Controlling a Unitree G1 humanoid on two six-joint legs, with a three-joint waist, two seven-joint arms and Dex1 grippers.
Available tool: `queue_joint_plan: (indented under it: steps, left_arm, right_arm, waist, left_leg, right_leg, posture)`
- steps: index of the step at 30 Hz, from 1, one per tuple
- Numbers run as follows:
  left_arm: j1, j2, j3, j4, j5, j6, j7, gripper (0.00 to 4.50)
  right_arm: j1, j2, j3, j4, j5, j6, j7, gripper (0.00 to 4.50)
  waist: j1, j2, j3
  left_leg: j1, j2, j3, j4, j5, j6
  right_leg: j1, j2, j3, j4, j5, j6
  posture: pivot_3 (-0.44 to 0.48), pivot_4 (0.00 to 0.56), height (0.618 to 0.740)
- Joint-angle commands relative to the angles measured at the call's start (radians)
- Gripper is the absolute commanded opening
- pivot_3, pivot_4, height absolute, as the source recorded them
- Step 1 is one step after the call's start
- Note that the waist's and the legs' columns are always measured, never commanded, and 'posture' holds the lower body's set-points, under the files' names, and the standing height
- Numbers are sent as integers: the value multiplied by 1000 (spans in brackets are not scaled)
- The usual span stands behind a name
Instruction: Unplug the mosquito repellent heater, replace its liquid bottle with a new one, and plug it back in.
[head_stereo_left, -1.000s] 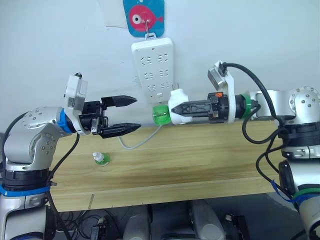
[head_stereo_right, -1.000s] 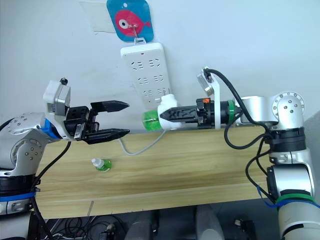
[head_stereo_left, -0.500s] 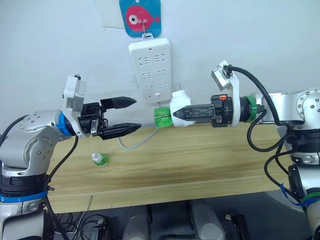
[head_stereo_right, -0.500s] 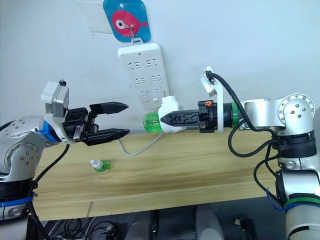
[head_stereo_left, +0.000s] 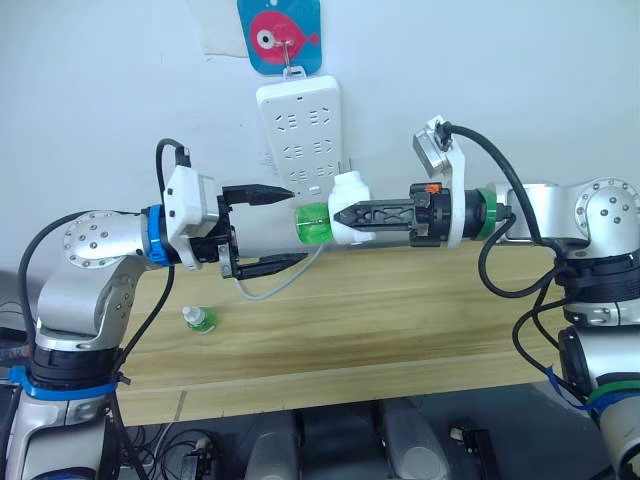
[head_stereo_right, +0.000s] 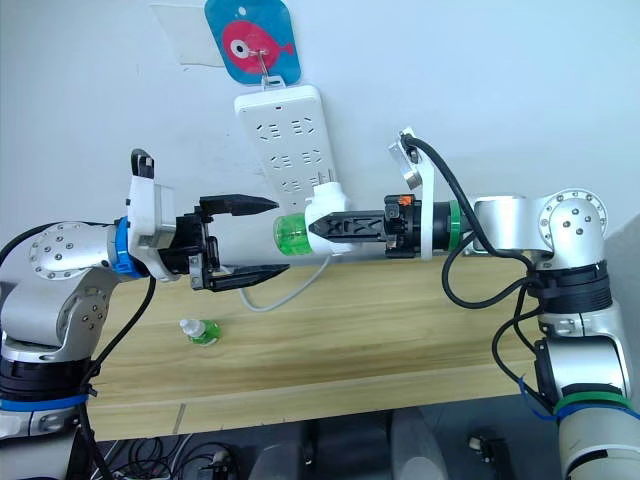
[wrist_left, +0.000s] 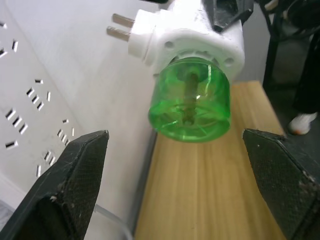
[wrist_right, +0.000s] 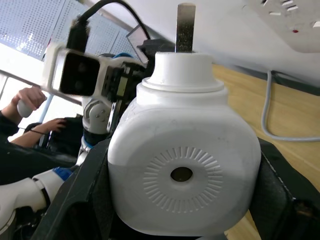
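The right gripper (head_stereo_left: 345, 214) is pinching the unplugged heater (head_stereo_left: 348, 207) in the air, its old green bottle (head_stereo_left: 312, 222) still on and pointing between the left gripper's (head_stereo_left: 285, 225) spread fingers, while the new bottle (head_stereo_left: 200, 319) is waiting on the counter (head_stereo_left: 400, 310).

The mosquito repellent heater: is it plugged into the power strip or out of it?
Out. The mosquito repellent heater is held in the right gripper, away from the power strip, with its plug prongs bare.

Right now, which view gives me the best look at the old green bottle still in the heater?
The left wrist view: the liquid bottle faces it base-on, centred between the open left claw fingers. The eye views show it side-on, sticking out of the heater held by the right claw. In the right wrist view the heater hides it.
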Motion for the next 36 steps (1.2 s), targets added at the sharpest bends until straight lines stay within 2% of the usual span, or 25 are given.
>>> queue_joint_plan:
  steps: [1,14,26,35,36]
  left_arm:
    - [0,-4,13,-38,35,-69,34,4495]
    - [34,-27,-17,-46,101,-194,72,4495]
    - [-10,-68,-62,4,210,-329,131,4495]
    - [-1,-75,-71,5,187,-355,111,4495]
    - [0,-74,-70,6,183,-356,107,4316]
  right_arm:
    - [-20,15,-53,-26,34,-22,-24,3019]
    - [19,47,-77,-39,34,-6,-57,3019]
    - [25,73,-80,-43,34,-12,-75,3019]
    - [19,87,-91,-33,34,-11,-89,3019]
    - [20,87,-92,-34,34,-10,-90,3019]
  waist:
    - [0,0,0]
    - [0,0,0]
    - [-1,0,0]
    - [-1,0,0]
    - [0,0,0]
  left_leg:
    - [0,0,0,0,0,0]
    - [0,0,0,1,0,0]
    - [0,0,0,0,0,0]
    - [0,0,0,0,0,0]
    - [0,0,0,0,0,0]
  right_leg:
    - [0,0,0,0,0,0]
    - [0,0,0,1,0,0]
    - [0,0,0,1,0,0]
    - [0,0,0,0,0,0]
    - [0,0,0,0,0,0]
  posture:
    - [-167,207,730]
    - [-170,252,730]
    - [-170,253,730]
    - [-171,260,730]
    - [-172,260,730]
